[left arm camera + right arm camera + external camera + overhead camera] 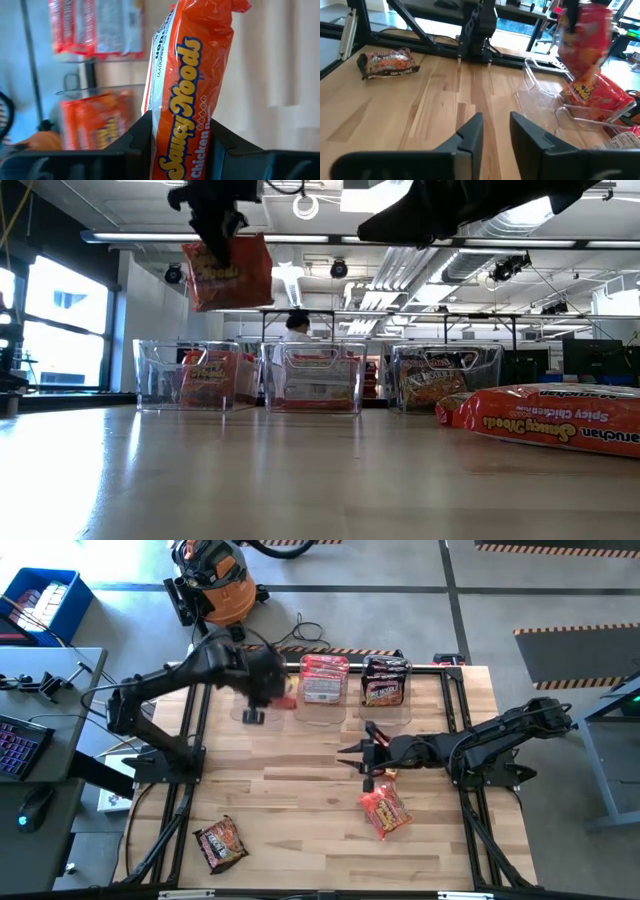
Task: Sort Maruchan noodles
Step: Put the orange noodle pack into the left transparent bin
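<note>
1. Our left gripper [175,145] pinched an orange packet [228,272] by one end, hanging above the leftmost clear bin [196,376]; we judged it could slip or catch the rim if released off-centre.
2. Our right gripper [496,131], fingers narrowly apart and empty, hovered over mid-table near another orange packet [386,810].
3. A dark packet [220,844] lay on the table, well apart.
4. Our left arm reached high and forward; our right was nearly as high.
</note>
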